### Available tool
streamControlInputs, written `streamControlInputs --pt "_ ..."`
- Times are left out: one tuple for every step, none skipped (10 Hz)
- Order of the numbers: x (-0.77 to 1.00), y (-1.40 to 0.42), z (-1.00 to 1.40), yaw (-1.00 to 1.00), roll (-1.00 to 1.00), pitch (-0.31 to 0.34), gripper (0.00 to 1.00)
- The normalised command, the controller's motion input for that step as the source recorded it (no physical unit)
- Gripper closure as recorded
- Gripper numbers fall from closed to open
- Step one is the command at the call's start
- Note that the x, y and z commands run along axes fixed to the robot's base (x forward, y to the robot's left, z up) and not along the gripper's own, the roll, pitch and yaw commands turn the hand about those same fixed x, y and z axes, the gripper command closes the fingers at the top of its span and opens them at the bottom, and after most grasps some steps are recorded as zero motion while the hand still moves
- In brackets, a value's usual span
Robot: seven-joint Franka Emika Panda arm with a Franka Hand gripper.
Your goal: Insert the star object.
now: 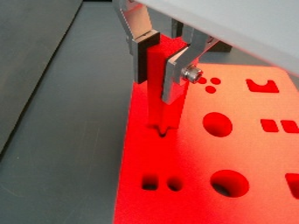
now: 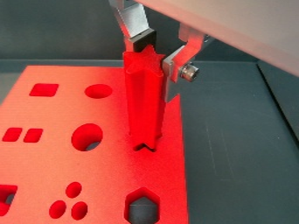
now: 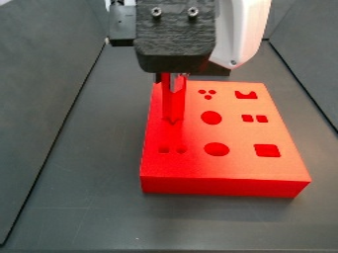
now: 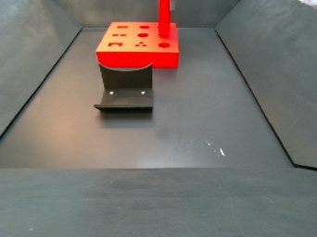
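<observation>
My gripper (image 1: 158, 59) is shut on the star object (image 1: 158, 87), a long bright red peg with a star-shaped cross-section, and holds it upright near its top. It also shows in a wrist view with the gripper (image 2: 156, 54) around the peg (image 2: 142, 101). The peg's lower end (image 2: 146, 144) meets the top of the big red block (image 2: 47, 122) at a hole near the block's edge. How deep it sits I cannot tell. In a side view the gripper (image 3: 172, 81) hangs over the block (image 3: 231, 163) with the peg (image 3: 172, 104) below it.
The block carries several shaped holes: round (image 1: 218, 123), square (image 2: 44, 89) and others. In a side view the peg (image 4: 162, 17) stands on the block (image 4: 139, 56) at the far end of the dark floor. The dark fixture (image 4: 125, 95) stands just in front of the block. Dark walls enclose the floor.
</observation>
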Motion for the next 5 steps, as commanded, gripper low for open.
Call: streamControlInputs --pt "0.0 0.0 -0.12 -0.1 0.02 0.0 1.0" --pt "0.07 0.0 -0.2 -0.01 0.05 0.0 1.0" --pt "0.18 0.02 -0.25 0.0 0.05 0.0 1.0" --pt "0.25 0.04 -0.35 0.0 0.07 0.0 1.0" --pt "0.17 0.03 -0.33 0.0 0.05 0.0 1.0"
